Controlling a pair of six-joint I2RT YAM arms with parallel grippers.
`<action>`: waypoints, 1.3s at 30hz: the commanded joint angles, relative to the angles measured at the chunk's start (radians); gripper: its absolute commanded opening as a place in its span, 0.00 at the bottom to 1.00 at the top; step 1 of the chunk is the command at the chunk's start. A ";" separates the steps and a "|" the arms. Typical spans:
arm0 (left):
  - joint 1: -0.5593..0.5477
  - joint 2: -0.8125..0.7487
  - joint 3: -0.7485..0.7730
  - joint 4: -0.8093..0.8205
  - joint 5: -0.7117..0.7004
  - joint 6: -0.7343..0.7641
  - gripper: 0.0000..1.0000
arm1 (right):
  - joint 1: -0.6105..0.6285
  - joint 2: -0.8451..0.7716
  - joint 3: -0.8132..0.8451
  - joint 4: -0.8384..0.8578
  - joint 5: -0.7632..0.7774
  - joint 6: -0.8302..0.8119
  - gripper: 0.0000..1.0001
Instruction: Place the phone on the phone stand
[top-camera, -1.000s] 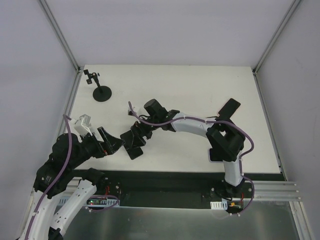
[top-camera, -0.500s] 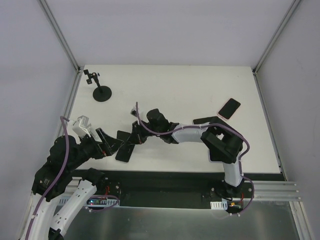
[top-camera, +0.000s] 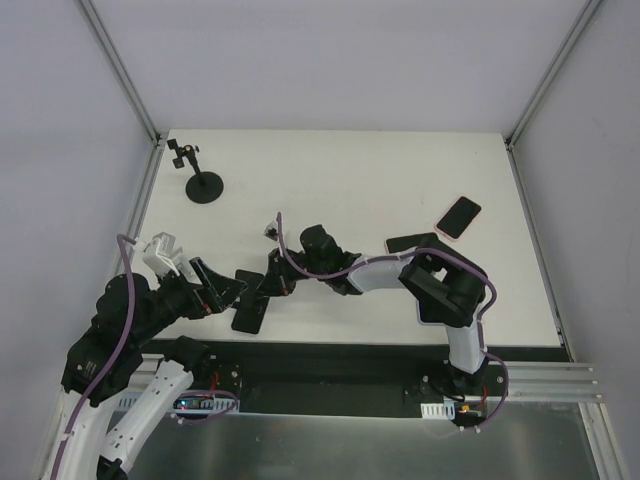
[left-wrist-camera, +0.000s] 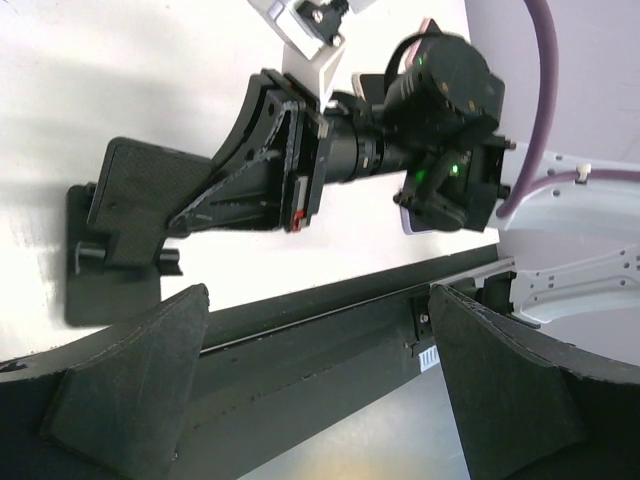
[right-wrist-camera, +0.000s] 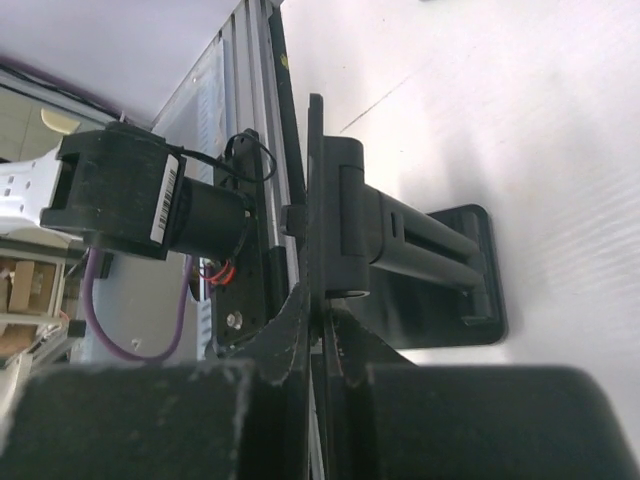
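The phone (top-camera: 458, 216), in a pink case with a dark screen, lies flat at the right of the table, away from both grippers. The black folding phone stand (top-camera: 248, 312) sits near the front edge, left of centre. My right gripper (top-camera: 266, 288) is shut on the stand's thin upright plate (right-wrist-camera: 318, 200); the right wrist view shows the fingers pinched on its edge, with the base (right-wrist-camera: 470, 290) resting on the table. My left gripper (top-camera: 218, 290) is open just left of the stand (left-wrist-camera: 130, 215), its wide-apart fingers (left-wrist-camera: 150, 360) holding nothing.
A small black holder with a round base (top-camera: 205, 187) stands at the far left corner. A dark flat slab (top-camera: 405, 243) lies beside the right arm's elbow. The black front rail (left-wrist-camera: 300, 330) runs close in front of the stand.
My right gripper has shut on the stand's plate and shifted it a little left and nearer. The right gripper stayed at about the same height. The left gripper stayed where it was.
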 joint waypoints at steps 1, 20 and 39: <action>0.003 -0.014 0.005 0.010 0.008 0.007 0.90 | -0.048 -0.013 0.099 -0.197 -0.168 -0.197 0.01; 0.003 0.020 0.017 0.030 0.012 0.027 0.91 | -0.025 -0.169 0.073 -0.532 0.050 -0.429 0.99; 0.003 0.001 0.000 0.036 0.028 0.051 0.93 | -0.423 -0.652 -0.200 -1.422 1.062 0.781 0.96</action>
